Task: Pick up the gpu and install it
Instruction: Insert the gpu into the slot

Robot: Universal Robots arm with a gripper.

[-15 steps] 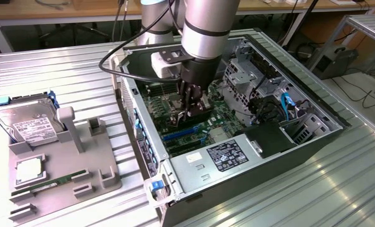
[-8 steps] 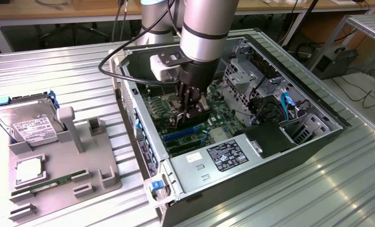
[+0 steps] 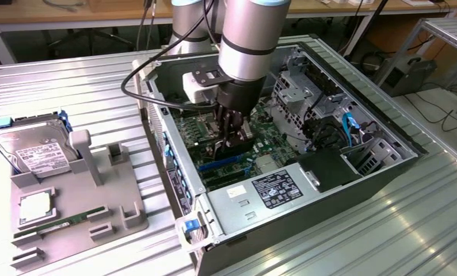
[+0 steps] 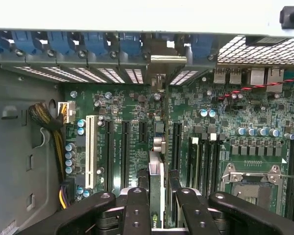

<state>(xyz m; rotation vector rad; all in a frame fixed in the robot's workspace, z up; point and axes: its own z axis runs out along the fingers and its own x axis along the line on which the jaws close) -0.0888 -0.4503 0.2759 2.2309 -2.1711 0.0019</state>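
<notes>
Inside the open grey metal computer case (image 3: 382, 172), the black gripper (image 4: 156, 208) clenches the thin black gpu card (image 4: 157, 191) edge-on. Its silver end bracket (image 4: 161, 61) meets the rear slots above the green motherboard (image 4: 225, 132).

hard drive (image 3: 30, 149), memory stick (image 3: 60, 221), perhaps a processor (image 3: 35, 206)

Green motherboard (image 4: 137, 112) with black slots and one white slot (image 4: 91, 152); blue clips (image 4: 63, 44) along the case edge; black gripper (image 4: 157, 208); silver hard drive (image 3: 30, 148) with white label; grey tray (image 3: 98, 195).
</notes>
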